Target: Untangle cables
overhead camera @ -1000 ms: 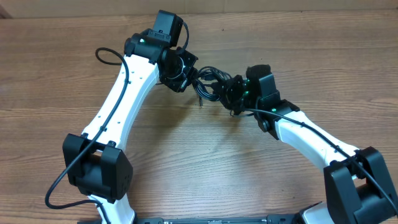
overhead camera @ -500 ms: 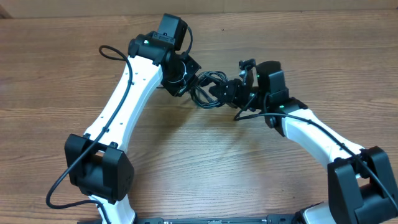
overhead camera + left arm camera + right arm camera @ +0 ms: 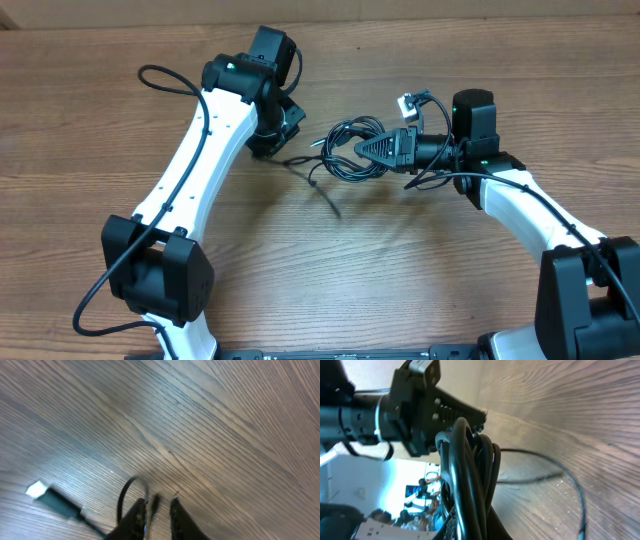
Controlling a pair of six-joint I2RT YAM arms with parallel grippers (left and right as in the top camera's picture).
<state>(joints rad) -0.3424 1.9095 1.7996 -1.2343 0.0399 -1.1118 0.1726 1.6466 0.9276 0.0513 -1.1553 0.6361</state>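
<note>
The cables form a black looped bundle held above the table's middle. My right gripper is shut on the bundle, which fills the right wrist view between the fingers. A metallic plug tip sticks out of the bundle's left side. One thin cable strand trails from the bundle over the table toward my left gripper. In the left wrist view the left gripper has its fingers close together around a thin black strand. A cable with a white-tipped plug hangs in the air beside it.
The wooden table spreads around both arms. A thick black arm cable loops at the left arm's far side. The left arm's base and the right arm's base stand at the front corners.
My right gripper has swung right and turned level, carrying the bundle with it. The left gripper has drawn back left, and a single strand now stretches out over the table.
</note>
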